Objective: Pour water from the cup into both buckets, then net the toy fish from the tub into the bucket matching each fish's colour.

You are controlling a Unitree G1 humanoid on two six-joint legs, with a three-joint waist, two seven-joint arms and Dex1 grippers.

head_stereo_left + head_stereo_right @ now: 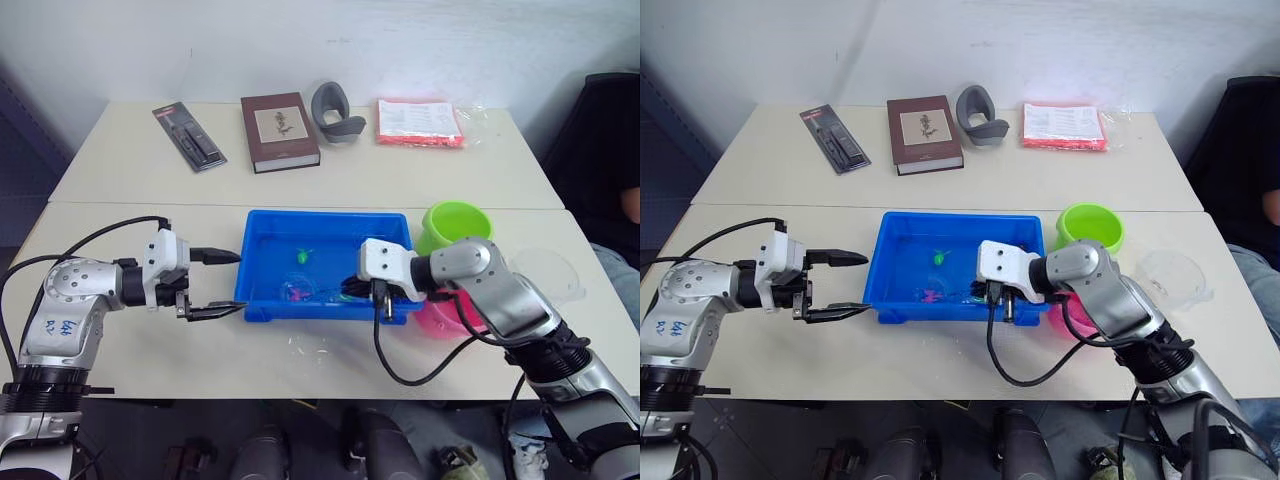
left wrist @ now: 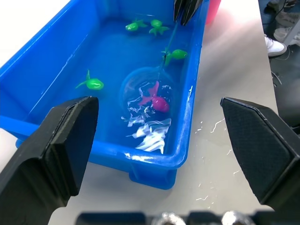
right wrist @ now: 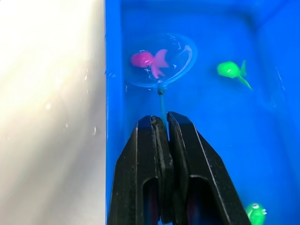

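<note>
Four items line the far side of a pale tabletop (image 1: 420,180): a black tool in a blister pack (image 1: 189,137), lying at an angle; beside it a brown hardcover book (image 1: 279,131) with a pale panel on its cover; a grey curved plastic piece (image 1: 336,111); and a packet of red-edged printed sheets (image 1: 419,123) in clear wrapping.

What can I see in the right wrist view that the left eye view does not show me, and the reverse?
Right wrist view, more clearly than the eye view: a pink fish lying inside the hoop of the net, whose handle the right gripper pinches. Left eye view, not the wrist view: the open left gripper, green bucket, pink bucket, cup and a book. Both: the blue tub and a green fish.
</note>
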